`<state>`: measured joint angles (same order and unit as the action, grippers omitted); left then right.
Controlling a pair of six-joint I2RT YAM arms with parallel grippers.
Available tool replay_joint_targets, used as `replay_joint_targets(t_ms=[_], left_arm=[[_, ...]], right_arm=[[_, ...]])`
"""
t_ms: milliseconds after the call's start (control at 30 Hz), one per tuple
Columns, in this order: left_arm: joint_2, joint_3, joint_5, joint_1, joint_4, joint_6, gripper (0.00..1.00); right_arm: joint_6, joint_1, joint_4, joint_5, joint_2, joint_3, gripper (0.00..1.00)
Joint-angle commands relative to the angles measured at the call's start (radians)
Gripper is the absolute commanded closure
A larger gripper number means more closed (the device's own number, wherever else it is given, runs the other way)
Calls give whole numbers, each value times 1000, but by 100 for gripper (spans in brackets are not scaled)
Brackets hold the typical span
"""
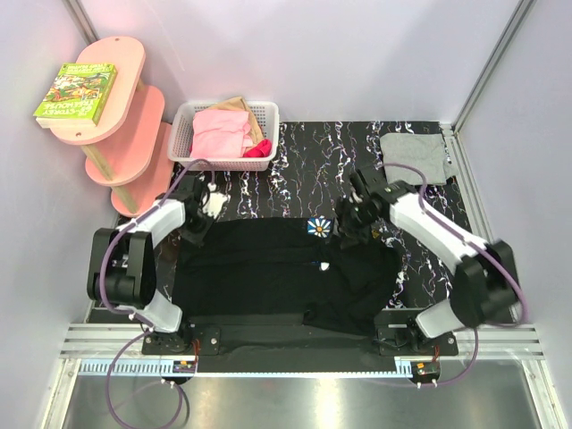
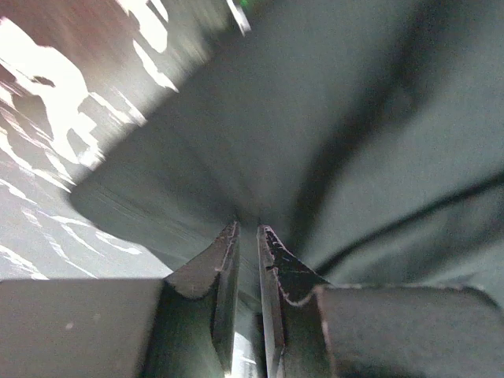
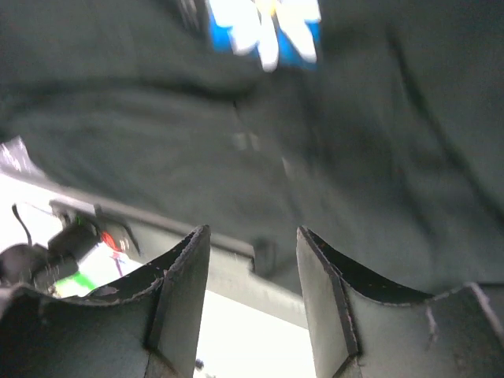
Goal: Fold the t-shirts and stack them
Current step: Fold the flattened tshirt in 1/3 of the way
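A big table [image 1: 299, 165] with a black top and white squiggly lines is filling most of the room. Pale walls [image 1: 357, 54] are standing around it.

A black shirt [image 1: 277, 277] is lying spread out on the table, from the middle down toward 6 o'clock. It is the biggest thing there. Its blue and white flower [image 1: 316, 227] is sitting at the far edge, near the middle of the table.

A pink shelf [image 1: 121, 112] is standing at 10 o'clock, off the table. A green book [image 1: 76, 92] is lying on its top step. A white basket [image 1: 186, 143] is sitting at 11 o'clock with pink clothes [image 1: 222, 134] piled in it. A grey shirt [image 1: 413, 156] is lying flat at 1 o'clock, well apart from the black one.

The left arm [image 1: 147, 237] is bending up from 7 o'clock and reaching in to the shirt's far left corner, at about 9 o'clock. The left gripper [image 2: 248, 228] is hanging just over that black cloth. Its fingers [image 2: 213, 268] are sitting very close together, and the cloth is lying loose beneath the tips.

The right arm [image 1: 438, 228] is bending up from 5 o'clock and reaching in toward the middle. The right gripper [image 1: 350, 223] is hanging just beside the flower, at its 3 o'clock side. From the right wrist, its fingers [image 3: 181, 268] are standing apart with nothing between them, and the black shirt is showing past the tips.
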<state>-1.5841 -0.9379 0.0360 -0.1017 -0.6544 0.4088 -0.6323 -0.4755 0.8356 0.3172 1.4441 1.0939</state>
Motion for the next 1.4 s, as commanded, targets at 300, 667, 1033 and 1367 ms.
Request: replay_joint_targets(t_ms=[300,667,1033,1367], left_arm=[[188,197,-25,0,-24,38,82],[440,267,4,2,-177,206,81],[107,-13,62,5,-22,52,81],[-303,-229,-7,3,-70,85,83]], right_arm=[[57,28,-223,-89,371,121,45],[60,90,-280,-66,530,150,48],[45,110,-290,-41,515,130,49],[20,248,-291,-26,634,267,51]])
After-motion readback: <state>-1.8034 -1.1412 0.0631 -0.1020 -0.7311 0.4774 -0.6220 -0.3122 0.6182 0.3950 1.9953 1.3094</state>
